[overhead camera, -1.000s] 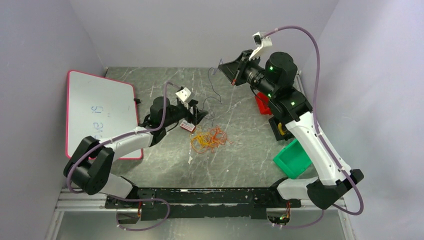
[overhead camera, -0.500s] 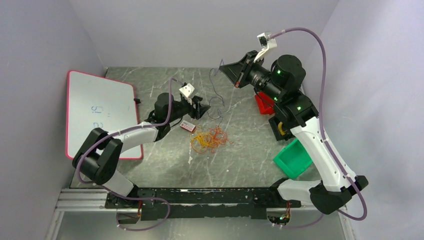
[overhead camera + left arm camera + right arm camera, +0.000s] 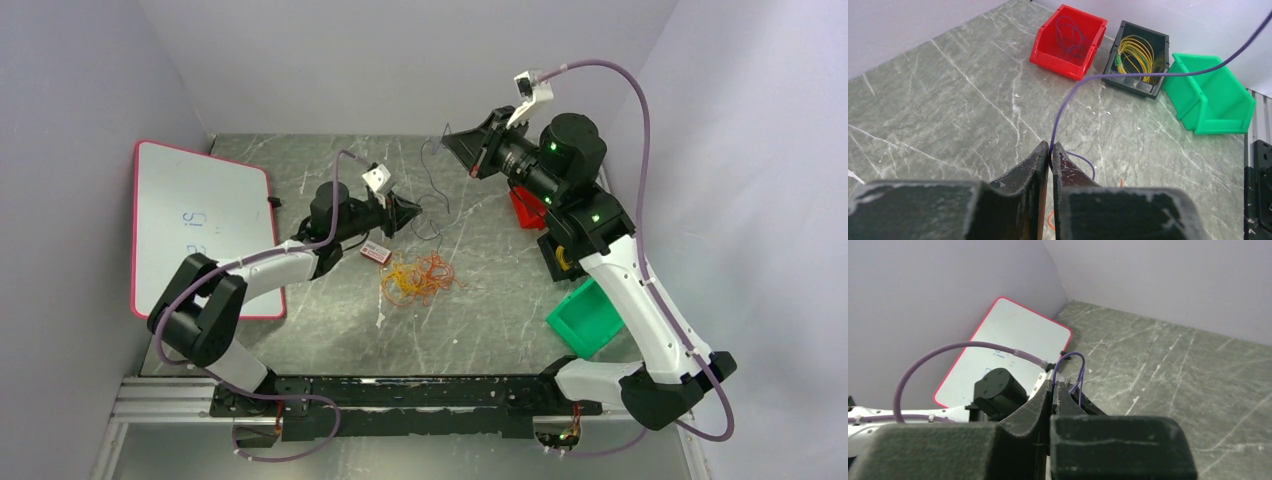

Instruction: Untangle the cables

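A purple wire (image 3: 1128, 76) is pinched at once by the left gripper (image 3: 1050, 148) and the raised right gripper (image 3: 1054, 383), near the tangled cables (image 3: 418, 278).

Two white-and-black arms (image 3: 270, 272)
Purple hoses (image 3: 640, 110) ran along both; left gripper (image 3: 1050, 148) and right gripper (image 3: 1053, 384) had scuffed black fingers (image 3: 1024, 172)

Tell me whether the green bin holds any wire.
No, the green bin shows a bare inside, unlike the black bin of yellow wire beside it.

Orange-yellow cables (image 3: 418, 278); purple wire (image 3: 1064, 102); red bin (image 3: 1058, 62); green bin (image 3: 1220, 122); grey-veined table (image 3: 948, 100).
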Motion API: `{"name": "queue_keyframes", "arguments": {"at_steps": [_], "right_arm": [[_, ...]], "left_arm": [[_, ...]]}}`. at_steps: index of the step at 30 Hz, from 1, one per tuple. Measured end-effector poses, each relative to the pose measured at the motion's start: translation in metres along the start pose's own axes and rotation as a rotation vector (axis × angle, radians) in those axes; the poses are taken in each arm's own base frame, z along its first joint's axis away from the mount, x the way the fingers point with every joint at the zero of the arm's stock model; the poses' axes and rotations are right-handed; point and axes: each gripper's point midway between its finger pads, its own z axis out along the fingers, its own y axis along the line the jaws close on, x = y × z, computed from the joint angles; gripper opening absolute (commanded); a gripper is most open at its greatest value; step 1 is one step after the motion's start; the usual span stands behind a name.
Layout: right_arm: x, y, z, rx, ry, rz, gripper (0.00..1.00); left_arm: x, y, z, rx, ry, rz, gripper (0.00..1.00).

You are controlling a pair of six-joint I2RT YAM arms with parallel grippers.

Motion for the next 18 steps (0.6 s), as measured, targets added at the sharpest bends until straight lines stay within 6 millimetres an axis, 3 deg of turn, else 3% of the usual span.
{"name": "queue_keyframes", "arguments": {"at_steps": [3, 9, 14, 18], "right_arm": [[0.005, -0.01, -0.001, 0.052, 0.011, 0.006, 0.03], [0.028, -0.05, -0.01, 0.255, 0.067, 0.002, 0.25], [0.058, -0.083, -0.022, 0.399, 0.148, -0.033, 0.29], [0.067, -0.086, -0.026, 0.39, 0.182, -0.068, 0.33]], "left_arm": [[-0.002, 0.0, 0.0, -0.003, -0.001, 0.0, 0.07], [-0.022, 0.006, -0.012, -0.077, -0.016, 0.055, 0.07], [-0.05, 0.013, -0.025, -0.146, -0.026, 0.153, 0.07], [-0.067, 0.013, -0.03, -0.158, -0.025, 0.212, 0.07]]}}
